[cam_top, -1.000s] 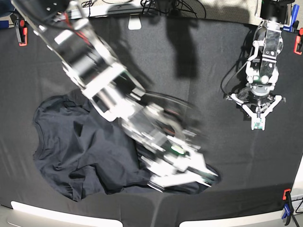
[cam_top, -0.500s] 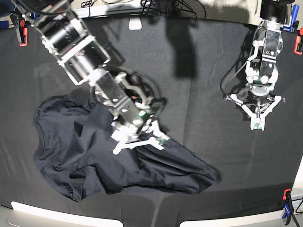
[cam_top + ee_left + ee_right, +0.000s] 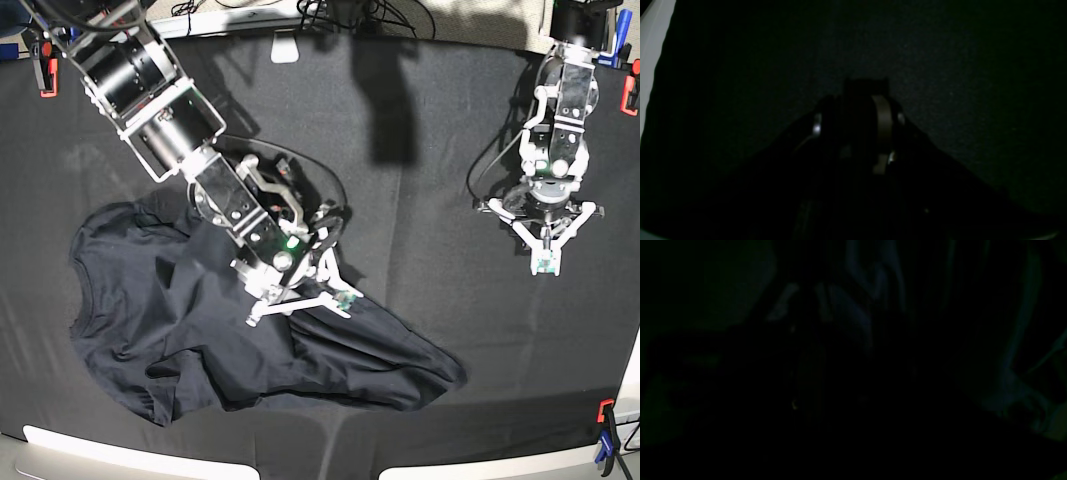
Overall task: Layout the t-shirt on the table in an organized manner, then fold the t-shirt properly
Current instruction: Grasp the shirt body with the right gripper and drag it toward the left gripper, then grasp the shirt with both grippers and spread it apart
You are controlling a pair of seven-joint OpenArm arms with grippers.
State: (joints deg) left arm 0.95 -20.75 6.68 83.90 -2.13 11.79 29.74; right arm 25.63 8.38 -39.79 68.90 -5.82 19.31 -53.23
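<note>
Base view: t-shirt (image 3: 200, 330) crumpled on table (image 3: 420, 180), lower left; right gripper (image 3: 300, 300) half open over its upper edge, gripping nothing; left gripper (image 3: 545, 262) closed, empty, well apart over bare cloth. Left wrist view: closed fingers (image 3: 882, 126) above dark cloth. Right wrist view: dim t-shirt folds (image 3: 853, 306); gripper not discernible.

Right hand (image 3: 300, 300) now half open above t-shirt (image 3: 200, 330)

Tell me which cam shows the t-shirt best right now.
Base view: the whole t-shirt lies crumpled on the table, right gripper over it. Right wrist shows only dim folds. Left wrist shows no shirt, just dark cloth.
</note>
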